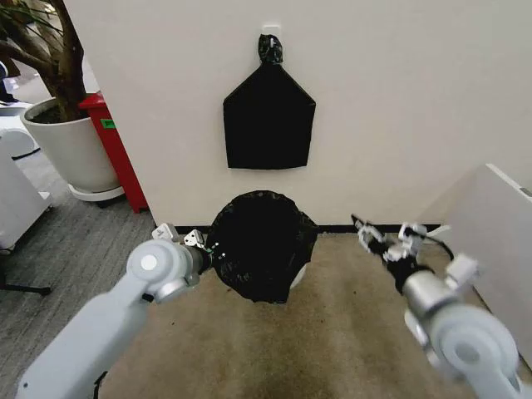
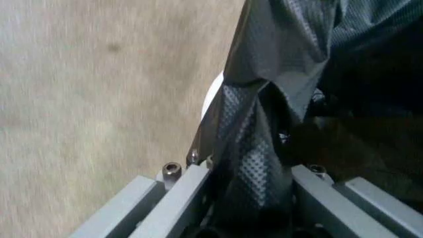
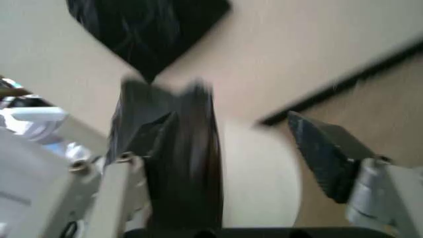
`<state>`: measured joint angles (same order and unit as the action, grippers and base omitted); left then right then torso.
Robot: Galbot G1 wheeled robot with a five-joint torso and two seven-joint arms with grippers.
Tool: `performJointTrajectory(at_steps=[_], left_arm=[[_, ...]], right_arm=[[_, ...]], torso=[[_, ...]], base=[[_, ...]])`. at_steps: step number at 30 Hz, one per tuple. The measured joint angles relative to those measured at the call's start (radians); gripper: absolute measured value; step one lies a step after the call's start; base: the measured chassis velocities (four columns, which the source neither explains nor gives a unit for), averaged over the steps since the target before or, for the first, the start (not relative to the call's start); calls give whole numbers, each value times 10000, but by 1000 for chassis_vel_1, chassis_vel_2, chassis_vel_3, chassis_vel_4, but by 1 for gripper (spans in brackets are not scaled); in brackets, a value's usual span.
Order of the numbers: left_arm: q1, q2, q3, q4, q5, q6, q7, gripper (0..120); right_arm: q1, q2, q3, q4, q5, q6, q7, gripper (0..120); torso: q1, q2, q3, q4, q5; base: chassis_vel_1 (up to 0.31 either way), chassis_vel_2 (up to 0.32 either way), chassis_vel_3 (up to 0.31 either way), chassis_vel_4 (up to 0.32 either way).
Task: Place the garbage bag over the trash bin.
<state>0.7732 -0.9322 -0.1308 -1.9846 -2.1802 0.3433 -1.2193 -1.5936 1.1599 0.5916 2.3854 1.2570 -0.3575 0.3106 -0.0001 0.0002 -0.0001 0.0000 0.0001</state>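
Note:
The glossy black garbage bag [image 1: 259, 245] covers the trash bin, which stands on the floor against the wall. A sliver of the cream-white trash bin [image 1: 300, 274] shows at the lower right. My left gripper [image 1: 199, 242] is at the bag's left edge. In the left wrist view the left gripper [image 2: 251, 183] is shut on a fold of the garbage bag [image 2: 264, 114], with a bit of the bin's rim [image 2: 211, 94] beside it. My right gripper [image 1: 386, 238] hangs to the right of the bin, apart from it. In the right wrist view that gripper [image 3: 231, 104] is open and holds nothing.
A flat matte black bag [image 1: 268, 120] hangs on the wall above the bin. A large white plant pot [image 1: 71, 150] and a red cabinet [image 1: 116, 150] stand at the left. A white panel [image 1: 499, 241] closes off the right. Beige carpet [image 1: 332, 332] lies in front.

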Motion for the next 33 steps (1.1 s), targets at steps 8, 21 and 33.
performJointTrajectory(at_steps=[8,21,33], left_arm=[[-904,-246,23,808,-1733,6,-1115,0],[-1484,-265,228,1303,-2578,296,-1542,0],[-1486,-242,290,1105,-2568,309,-1557,0]], right_arm=[[-1800,1171,-182,-268,-228,129,-1395,94],[-1919,2321,-2487,-1371,-2240,1075,-1586,100],[-914,2636,-2755,-2701,-2232,1076,-915,100]], torso=[[0,0,0,0,-1],[0,-2,1,1,-4],[0,-2,1,0,-4]], base=[[0,0,0,0],[0,0,0,0],[0,0,0,0]])
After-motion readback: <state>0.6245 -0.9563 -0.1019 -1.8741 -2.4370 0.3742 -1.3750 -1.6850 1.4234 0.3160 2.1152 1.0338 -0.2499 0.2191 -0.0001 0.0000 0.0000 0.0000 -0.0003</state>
